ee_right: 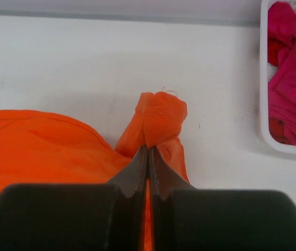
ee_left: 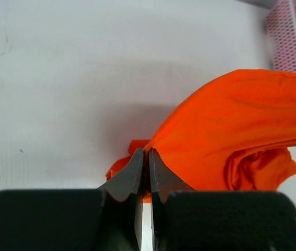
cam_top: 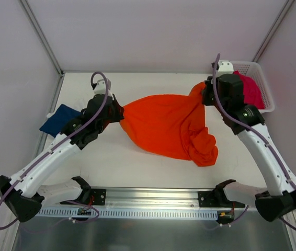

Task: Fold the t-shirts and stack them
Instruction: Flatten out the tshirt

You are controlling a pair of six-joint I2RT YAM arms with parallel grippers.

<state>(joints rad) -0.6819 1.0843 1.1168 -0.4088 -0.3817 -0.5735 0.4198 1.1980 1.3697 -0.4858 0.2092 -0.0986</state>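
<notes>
Orange t-shirt [cam_top: 163,123] stretched between navy t-shirt [cam_top: 59,120] and basket [cam_top: 261,78], apparently touching neither

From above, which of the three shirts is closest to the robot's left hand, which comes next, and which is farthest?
1. Orange t-shirt: pinched in the left hand itself, spreading to the right.
2. Navy t-shirt: lying off to its left.
3. Magenta t-shirt: in the white basket, far right corner.
</notes>
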